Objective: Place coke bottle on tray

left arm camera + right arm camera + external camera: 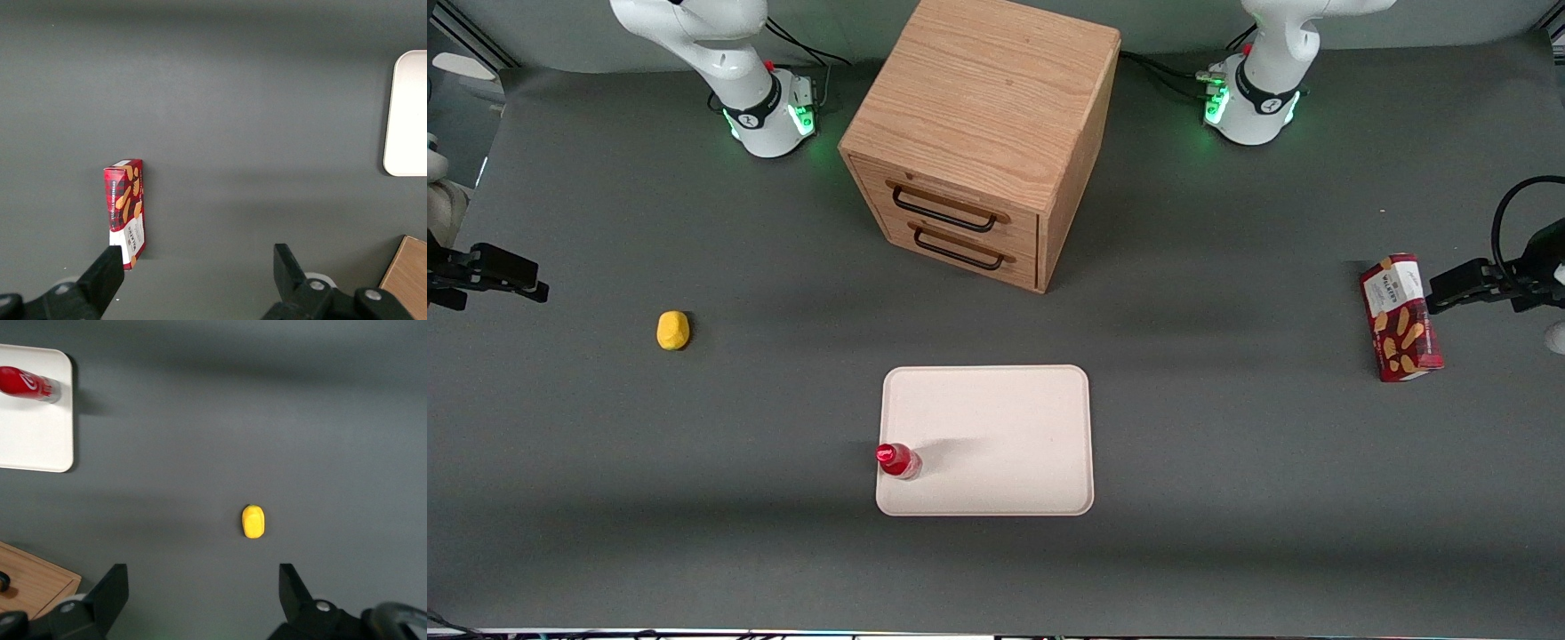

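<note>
The coke bottle (896, 460), tiny with a red cap and red label, stands on the cream tray (1005, 427), at the tray's corner nearest the front camera on the working arm's side. The right wrist view also shows the bottle (30, 383) on the tray (37, 437). My right gripper (523, 279) hangs at the working arm's end of the table, far from the tray and above bare mat. It is open and empty (203, 590), with the jaws wide apart.
A yellow lump (673, 330) lies on the mat between my gripper and the tray, also in the right wrist view (253, 521). A wooden two-drawer cabinet (978, 133) stands farther from the front camera than the tray. A red biscuit box (1400, 317) lies toward the parked arm's end.
</note>
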You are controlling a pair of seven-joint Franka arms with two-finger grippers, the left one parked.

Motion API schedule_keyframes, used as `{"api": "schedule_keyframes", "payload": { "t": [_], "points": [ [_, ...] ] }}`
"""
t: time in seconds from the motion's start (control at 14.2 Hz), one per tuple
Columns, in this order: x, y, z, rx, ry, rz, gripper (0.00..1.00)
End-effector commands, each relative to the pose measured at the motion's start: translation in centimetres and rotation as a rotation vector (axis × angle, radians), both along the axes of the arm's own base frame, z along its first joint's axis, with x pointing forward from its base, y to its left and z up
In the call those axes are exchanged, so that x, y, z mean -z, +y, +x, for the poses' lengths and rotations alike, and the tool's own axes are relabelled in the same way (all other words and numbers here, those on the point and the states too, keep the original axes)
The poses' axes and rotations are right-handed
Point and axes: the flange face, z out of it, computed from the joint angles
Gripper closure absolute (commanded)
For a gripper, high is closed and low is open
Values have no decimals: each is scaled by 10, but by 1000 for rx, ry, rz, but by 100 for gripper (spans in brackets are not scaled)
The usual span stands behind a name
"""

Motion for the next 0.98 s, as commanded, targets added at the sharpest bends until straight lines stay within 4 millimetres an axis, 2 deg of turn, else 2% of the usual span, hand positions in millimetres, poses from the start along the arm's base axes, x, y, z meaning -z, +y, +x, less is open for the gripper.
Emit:
{"api": "schedule_keyframes", "payload": {
  "t": [0.0, 0.42, 0.91],
  "points": [
    [12, 8, -24, -27, -19, 19, 0],
    [3, 7, -13, -25, -49, 14, 0],
    [0, 1, -11, -8, -67, 19, 0]
  ]
}}
